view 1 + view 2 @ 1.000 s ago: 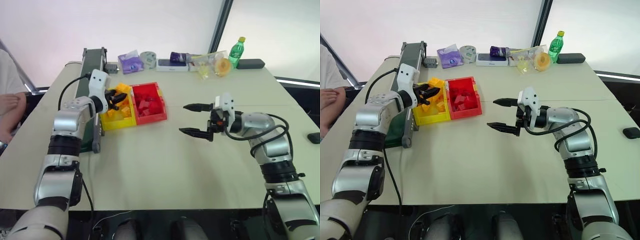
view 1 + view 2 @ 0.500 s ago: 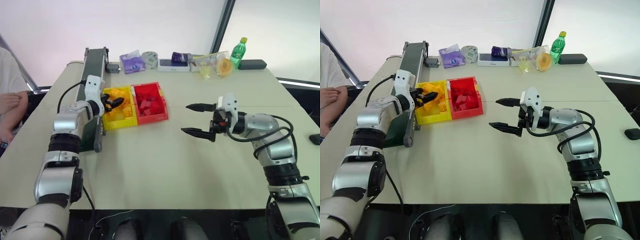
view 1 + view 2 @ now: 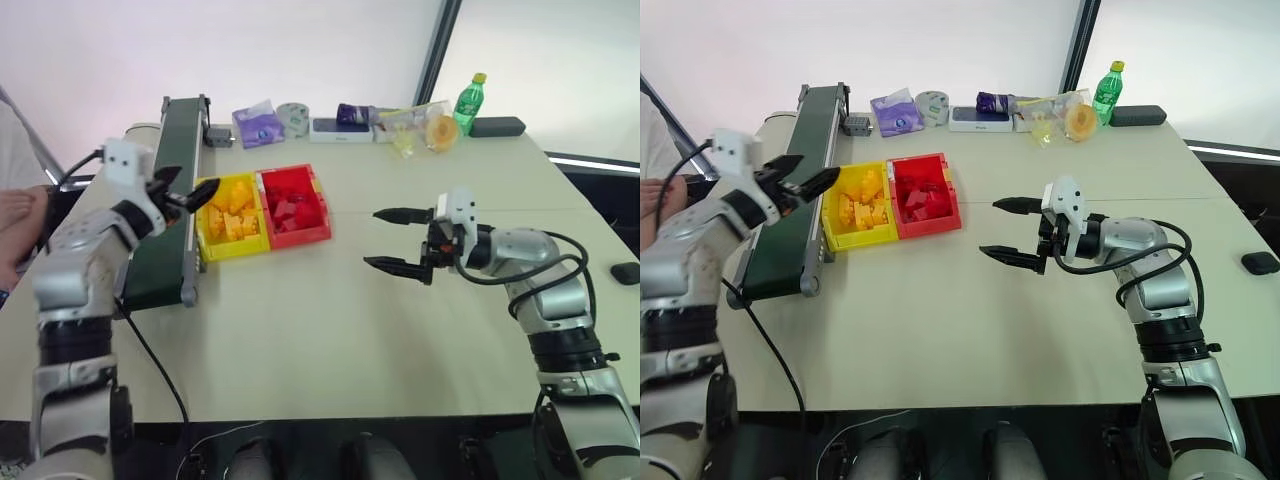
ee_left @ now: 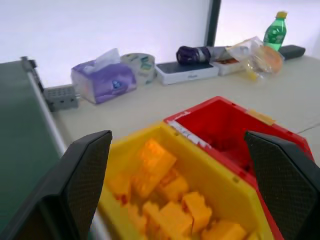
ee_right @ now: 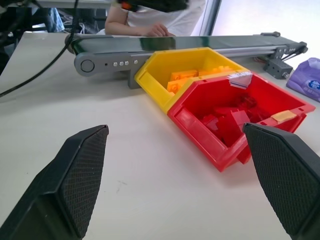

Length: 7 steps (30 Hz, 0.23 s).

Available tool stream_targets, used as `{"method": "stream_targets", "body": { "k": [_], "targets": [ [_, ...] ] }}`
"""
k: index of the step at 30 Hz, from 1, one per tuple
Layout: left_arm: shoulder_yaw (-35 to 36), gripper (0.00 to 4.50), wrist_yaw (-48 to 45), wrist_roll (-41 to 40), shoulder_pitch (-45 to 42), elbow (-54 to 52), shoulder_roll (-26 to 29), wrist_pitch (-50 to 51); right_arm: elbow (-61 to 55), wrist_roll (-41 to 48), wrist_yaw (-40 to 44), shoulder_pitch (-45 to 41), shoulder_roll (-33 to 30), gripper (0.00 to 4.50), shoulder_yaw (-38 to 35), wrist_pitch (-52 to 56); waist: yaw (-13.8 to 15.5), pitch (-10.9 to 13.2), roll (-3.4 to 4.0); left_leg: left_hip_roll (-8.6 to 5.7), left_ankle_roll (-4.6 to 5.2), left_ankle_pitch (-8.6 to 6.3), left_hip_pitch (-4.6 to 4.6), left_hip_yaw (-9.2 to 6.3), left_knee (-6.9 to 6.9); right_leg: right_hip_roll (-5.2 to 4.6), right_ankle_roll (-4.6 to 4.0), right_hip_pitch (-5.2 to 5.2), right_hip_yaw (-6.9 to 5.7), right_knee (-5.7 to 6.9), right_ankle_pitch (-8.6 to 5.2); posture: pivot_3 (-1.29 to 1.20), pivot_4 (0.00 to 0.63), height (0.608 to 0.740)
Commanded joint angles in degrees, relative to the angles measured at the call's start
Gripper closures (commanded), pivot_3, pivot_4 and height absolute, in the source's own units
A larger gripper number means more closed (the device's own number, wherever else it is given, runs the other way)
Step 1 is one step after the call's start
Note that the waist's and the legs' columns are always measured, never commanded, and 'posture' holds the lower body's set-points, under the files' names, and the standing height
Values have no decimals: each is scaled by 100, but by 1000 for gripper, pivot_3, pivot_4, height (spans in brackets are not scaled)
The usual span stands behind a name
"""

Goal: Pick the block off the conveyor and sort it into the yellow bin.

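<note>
Writing on bin (image 5: 190,67) label illegible.

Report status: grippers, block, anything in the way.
Left gripper open, empty, over the conveyor beside the yellow bin. Right gripper open, empty. Yellow blocks in bin. Nothing obstructing.

One conveyor (image 3: 170,200), two bins: one yellow (image 3: 232,215), one red (image 3: 295,205). One green bottle (image 3: 468,98), upper right; one tissue pack (image 3: 254,125). Yellow blocks (image 4: 165,200): perhaps ten, heaped.
</note>
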Motion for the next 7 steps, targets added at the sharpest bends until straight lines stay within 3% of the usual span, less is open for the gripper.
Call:
{"method": "stream_targets", "body": {
  "k": [1, 7],
  "targets": [
    [861, 54, 116, -632, 359, -1084, 381, 465, 17, 116, 82, -123, -47, 0, -163, -101, 21, 0, 0, 0, 1, 0, 0, -1, 3, -1, 0, 3, 0, 0, 0, 0, 150, 740],
    [1819, 54, -276, -948, 1909, -1691, 854, 474, 136, 100, 160, -136, -97, 0, -200, -95, 19, -1, 1, -1, 1, -1, 6, -1, -6, -5, -1, 4, 2, -1, 0, 0, 150, 740]
  ]
}}
